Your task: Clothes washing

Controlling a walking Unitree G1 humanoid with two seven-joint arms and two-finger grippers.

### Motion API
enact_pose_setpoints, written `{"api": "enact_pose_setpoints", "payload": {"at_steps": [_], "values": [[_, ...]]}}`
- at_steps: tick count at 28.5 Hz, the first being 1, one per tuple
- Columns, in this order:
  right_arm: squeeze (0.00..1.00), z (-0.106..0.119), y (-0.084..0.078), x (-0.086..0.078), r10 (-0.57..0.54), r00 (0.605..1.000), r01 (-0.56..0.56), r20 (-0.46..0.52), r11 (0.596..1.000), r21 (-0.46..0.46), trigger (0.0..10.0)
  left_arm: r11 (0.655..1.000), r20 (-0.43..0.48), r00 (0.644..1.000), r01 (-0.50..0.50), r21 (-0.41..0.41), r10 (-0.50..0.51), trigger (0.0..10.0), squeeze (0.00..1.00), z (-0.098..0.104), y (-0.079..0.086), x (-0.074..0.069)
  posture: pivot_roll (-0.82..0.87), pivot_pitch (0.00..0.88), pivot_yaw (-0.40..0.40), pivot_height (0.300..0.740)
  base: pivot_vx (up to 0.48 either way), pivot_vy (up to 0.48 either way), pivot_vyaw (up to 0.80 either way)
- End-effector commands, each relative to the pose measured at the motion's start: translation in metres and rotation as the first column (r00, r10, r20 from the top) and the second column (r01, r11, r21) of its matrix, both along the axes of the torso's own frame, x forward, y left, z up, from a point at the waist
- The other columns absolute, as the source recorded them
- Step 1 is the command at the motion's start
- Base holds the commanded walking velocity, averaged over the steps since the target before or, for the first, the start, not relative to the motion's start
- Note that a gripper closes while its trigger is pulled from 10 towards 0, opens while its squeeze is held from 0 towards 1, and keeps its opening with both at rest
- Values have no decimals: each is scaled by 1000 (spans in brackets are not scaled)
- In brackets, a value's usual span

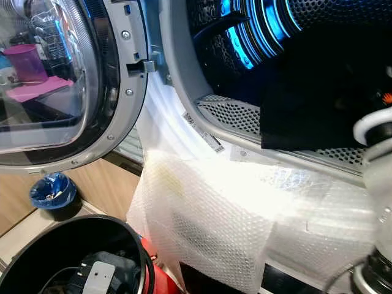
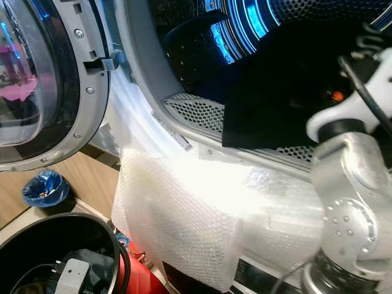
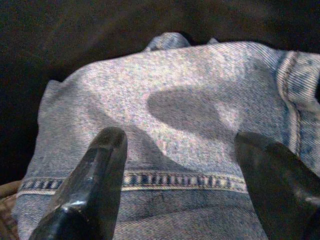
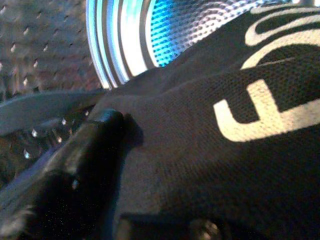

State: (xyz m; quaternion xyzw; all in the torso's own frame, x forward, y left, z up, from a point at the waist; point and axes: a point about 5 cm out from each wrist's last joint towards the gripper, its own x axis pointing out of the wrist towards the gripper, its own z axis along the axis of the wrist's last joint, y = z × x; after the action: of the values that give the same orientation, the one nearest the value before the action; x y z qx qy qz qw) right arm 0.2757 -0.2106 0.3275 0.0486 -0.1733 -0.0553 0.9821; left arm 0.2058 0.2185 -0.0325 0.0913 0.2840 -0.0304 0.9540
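— So, what is closest to the robot?

— A round black basket point(image 1: 131, 242) on the floor, down low on its left. It holds the clothes that wait for washing. The left gripper point(image 3: 180, 175) hangs over blue jeans point(image 3: 200, 100). Its two black fingers point(image 3: 97, 172) are spread wide, with the rough denim and a stitched seam between them, so it holds nothing. I think it is getting ready to pinch the jeans.

— And a bit farther?

— A sheet of bubble wrap point(image 1: 208, 214) hangs over the front of the washing machine. It is white and bumpy. It may be there to keep the machine's edge safe from bumps.

— Then the machine?

— Yes. The round glass door point(image 1: 49, 79) is swung wide open, so clothes can go in. The drum point(image 2: 202, 116) is shiny metal full of little holes, glowing blue.

— And deepest in?

— The right gripper point(image 4: 100, 150) has reached into the drum with a soft black shirt point(image 4: 210, 165) that has pale letters. The cloth partly covers the fingers, so I cannot tell if they pinch it
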Motion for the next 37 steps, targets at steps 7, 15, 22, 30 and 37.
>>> {"api": "enact_pose_setpoints", "payload": {"at_steps": [7, 15, 22, 30, 37], "values": [[0, -2, -17, -25, 243, 969, -241, 54, 970, -35, 10000, 1000, -62, 998, -12, 4, 12, 10000, 0, -13, 0, -15, -82, 80, 4, 740, 0, 0, 0], [0, -18, 8, -53, 548, 834, -546, -63, 805, -232, 10000, 999, -30, 999, -37, 26, 37, 10000, 0, -9, 5, -11, -88, 82, 7, 740, 0, 0, 0], [0, -17, 4, -67, 564, 815, -573, -130, 755, -318, 10000, 999, -37, 999, -35, 28, 36, 10000, 0, -10, 6, -11, -99, 88, 14, 740, 0, 0, 0], [0, -17, -5, -79, 586, 782, -618, -212, 686, -384, 10000, 999, -36, 999, -32, 28, 33, 10000, 0, -10, 6, -11, -103, 89, 14, 740, 0, 0, 0], [0, 2, -14, -63, 505, 851, -508, -145, 719, -475, 10000, 999, -35, 999, -34, 28, 35, 10000, 0, -10, 5, -10, -99, 88, 10, 740, 0, 0, 0]]}}
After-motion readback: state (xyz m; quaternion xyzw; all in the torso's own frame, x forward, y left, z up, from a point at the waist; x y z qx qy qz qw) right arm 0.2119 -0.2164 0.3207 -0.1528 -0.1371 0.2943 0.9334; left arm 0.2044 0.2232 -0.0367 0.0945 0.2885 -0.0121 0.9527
